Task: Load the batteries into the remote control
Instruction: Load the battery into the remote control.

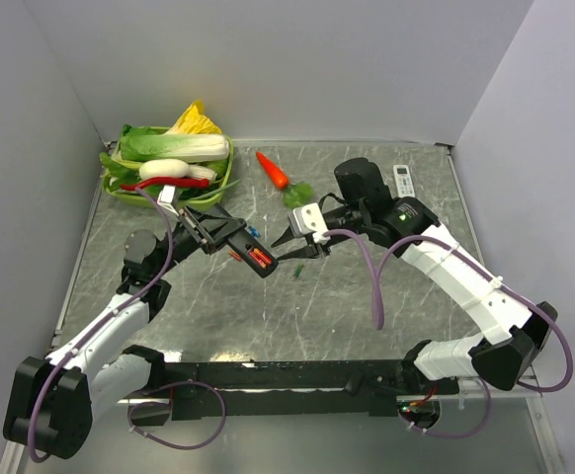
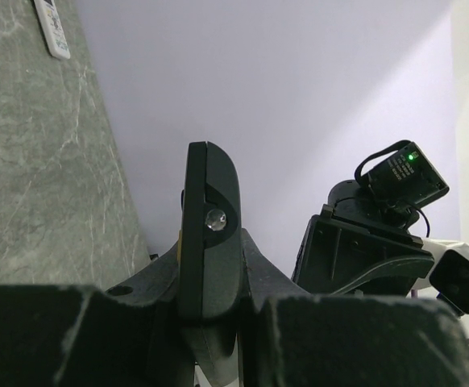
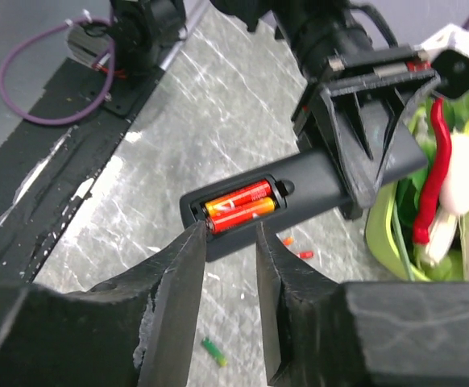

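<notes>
My left gripper [image 1: 218, 232] is shut on the black remote control [image 1: 243, 247] and holds it above the table, back side up. In the left wrist view the remote [image 2: 209, 242] stands edge-on between the fingers. Its open compartment holds two red-orange batteries [image 3: 238, 205] side by side. My right gripper [image 3: 228, 242] is open right at the remote's near edge, below the compartment, with nothing between its fingers [image 3: 184, 274]. Loose batteries lie on the table below: a green one [image 3: 213, 351] and small red and orange ones [image 3: 305, 255]. The green one [image 1: 297, 269] also shows from the top.
A green basket [image 1: 115, 190] of vegetables stands at the back left. An orange carrot [image 1: 273, 170] and a leafy green piece [image 1: 297, 193] lie at the back middle. A white remote [image 1: 403, 180] lies at the back right. Grey walls enclose the marble table.
</notes>
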`<state>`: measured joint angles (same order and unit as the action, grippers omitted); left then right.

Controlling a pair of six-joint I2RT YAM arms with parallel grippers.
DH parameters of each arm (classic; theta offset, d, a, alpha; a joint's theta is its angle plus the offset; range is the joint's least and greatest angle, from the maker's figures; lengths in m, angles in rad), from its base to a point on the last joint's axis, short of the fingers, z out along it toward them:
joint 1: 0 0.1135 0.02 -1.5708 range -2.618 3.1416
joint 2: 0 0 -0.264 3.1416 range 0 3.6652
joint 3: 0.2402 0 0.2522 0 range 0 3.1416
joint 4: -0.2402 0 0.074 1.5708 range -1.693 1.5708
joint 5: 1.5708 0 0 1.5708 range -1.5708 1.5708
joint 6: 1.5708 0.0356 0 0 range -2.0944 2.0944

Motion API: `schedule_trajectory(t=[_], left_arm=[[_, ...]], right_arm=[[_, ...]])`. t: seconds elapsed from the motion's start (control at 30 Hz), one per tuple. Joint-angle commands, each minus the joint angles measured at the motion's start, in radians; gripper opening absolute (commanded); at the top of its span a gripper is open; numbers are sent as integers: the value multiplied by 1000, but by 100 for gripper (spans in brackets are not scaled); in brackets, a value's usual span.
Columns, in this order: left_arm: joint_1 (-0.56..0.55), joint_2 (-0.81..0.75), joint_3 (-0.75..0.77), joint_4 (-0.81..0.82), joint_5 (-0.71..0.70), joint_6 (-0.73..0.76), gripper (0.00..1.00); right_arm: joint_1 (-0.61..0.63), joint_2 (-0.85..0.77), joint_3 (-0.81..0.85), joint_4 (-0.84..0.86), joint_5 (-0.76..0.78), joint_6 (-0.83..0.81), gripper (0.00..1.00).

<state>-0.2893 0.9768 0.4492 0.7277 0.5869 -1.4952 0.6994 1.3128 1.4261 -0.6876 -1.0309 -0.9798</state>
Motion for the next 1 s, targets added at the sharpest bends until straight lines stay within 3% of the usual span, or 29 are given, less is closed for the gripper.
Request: schedule_trajectory(t=[0.0,0.97], left_arm=[[4,-30,43,35,21,15,2],[4,-7,56,65,54,9,2]], right_arm=[[-5,8,19,16,-96,-59,37],[20,109,76,-87,-123,-138,38]])
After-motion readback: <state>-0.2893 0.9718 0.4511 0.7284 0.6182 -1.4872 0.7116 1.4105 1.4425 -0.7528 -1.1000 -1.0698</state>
